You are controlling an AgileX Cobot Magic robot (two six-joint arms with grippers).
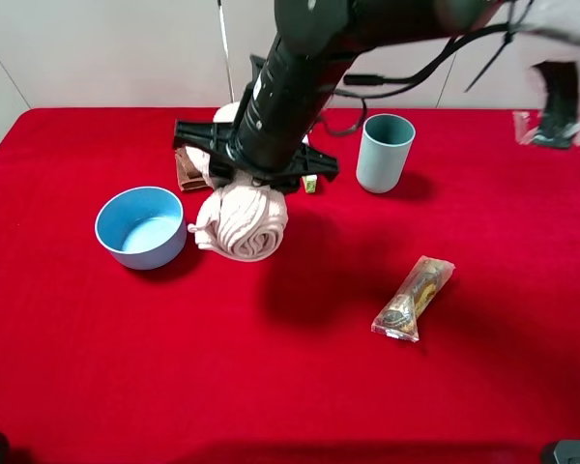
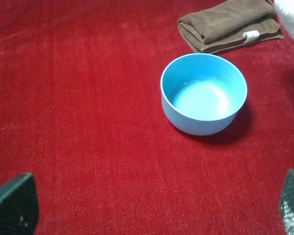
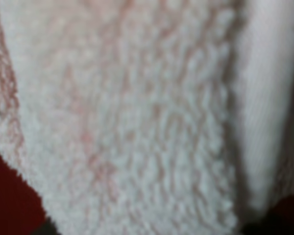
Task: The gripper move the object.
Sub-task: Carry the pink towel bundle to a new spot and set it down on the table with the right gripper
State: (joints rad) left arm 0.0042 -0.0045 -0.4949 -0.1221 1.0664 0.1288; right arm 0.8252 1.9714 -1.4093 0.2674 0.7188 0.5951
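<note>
A rolled fluffy pink-white towel (image 1: 244,220) hangs from my right gripper (image 1: 248,181), which reaches across to the middle-left of the red table. The towel sits just above the cloth, right of the blue bowl (image 1: 141,226). It fills the right wrist view (image 3: 137,112), so the fingers are hidden there. My left gripper (image 2: 152,210) is open and empty; its dark fingertips (image 2: 12,205) stand wide apart, back from the bowl (image 2: 204,93).
A folded brown towel (image 1: 188,169) lies behind the bowl and also shows in the left wrist view (image 2: 228,24). A grey-blue cup (image 1: 385,153) stands at the back right of centre. A clear snack packet (image 1: 414,298) lies front right. A small green item (image 1: 310,183) is by the arm.
</note>
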